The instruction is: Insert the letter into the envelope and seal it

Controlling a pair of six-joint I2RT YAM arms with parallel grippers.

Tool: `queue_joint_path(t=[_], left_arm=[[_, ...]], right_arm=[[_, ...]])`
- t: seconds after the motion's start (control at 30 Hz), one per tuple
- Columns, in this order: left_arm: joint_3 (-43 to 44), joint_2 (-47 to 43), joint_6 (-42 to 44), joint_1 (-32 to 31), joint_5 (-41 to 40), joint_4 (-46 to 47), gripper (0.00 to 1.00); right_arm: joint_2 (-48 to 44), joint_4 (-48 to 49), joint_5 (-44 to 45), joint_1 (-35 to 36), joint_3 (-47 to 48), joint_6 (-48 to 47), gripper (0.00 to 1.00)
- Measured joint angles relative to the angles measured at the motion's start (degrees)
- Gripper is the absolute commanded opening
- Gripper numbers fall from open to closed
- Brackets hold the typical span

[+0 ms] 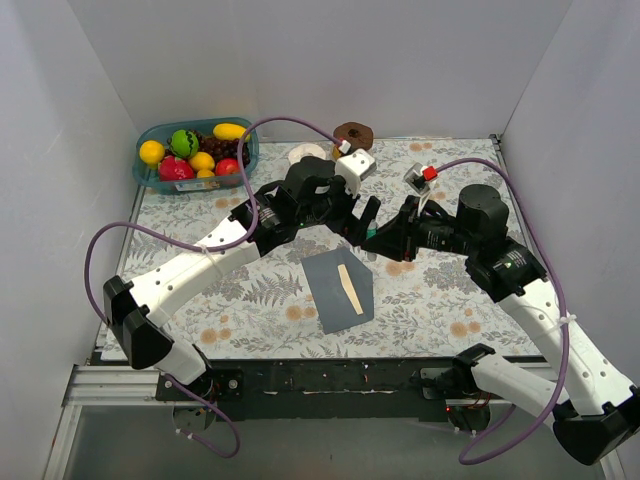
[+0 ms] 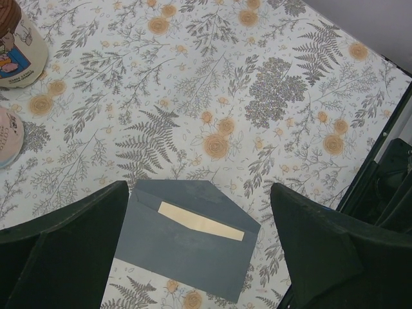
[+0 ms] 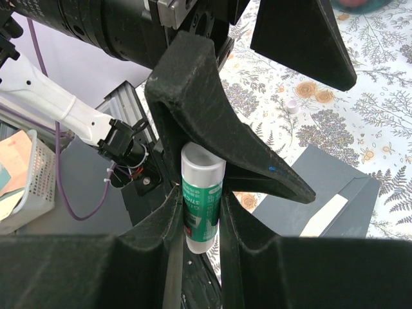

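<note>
Right gripper [image 3: 201, 206] was clenched on a green-and-white glue stick [image 3: 203, 174]; left gripper [image 2: 199, 188] hung spread wide, grasping nothing; a blue bin [image 1: 243, 140] at the far left corner held toy fruit [image 1: 200, 160]; the dark grey envelope [image 2: 187, 257], flap open, held the letter [image 2: 201, 221], only a cream strip showing; it lay flat on the floral table [image 1: 450, 300] below the left gripper, untouched.

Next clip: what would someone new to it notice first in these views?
The dark grey envelope lies mid-table, a cream strip of the letter showing at its open mouth. Just beyond it the right gripper clamps a green-and-white glue stick, and the left gripper hangs open above the envelope.
</note>
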Motion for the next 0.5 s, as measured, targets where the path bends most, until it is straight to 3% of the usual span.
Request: queue_joint_path(t=[0.07, 0.27, 0.5], left_arm=[[0.0, 0.0, 0.0, 0.0, -0.5, 0.0, 0.98], [-2.0, -2.1, -0.2, -1.5, -8.5, 2.2, 0.98], [-18.4, -16.7, -3.7, -0.1, -12.4, 15.0, 0.98]], right_arm=[[0.0, 0.0, 0.1, 0.0, 0.0, -0.1, 0.01], [-1.0, 0.1, 2.1, 0.2, 0.0, -1.0, 0.01], [-3.8, 2.1, 8.0, 1.4, -3.6, -1.9, 0.01]])
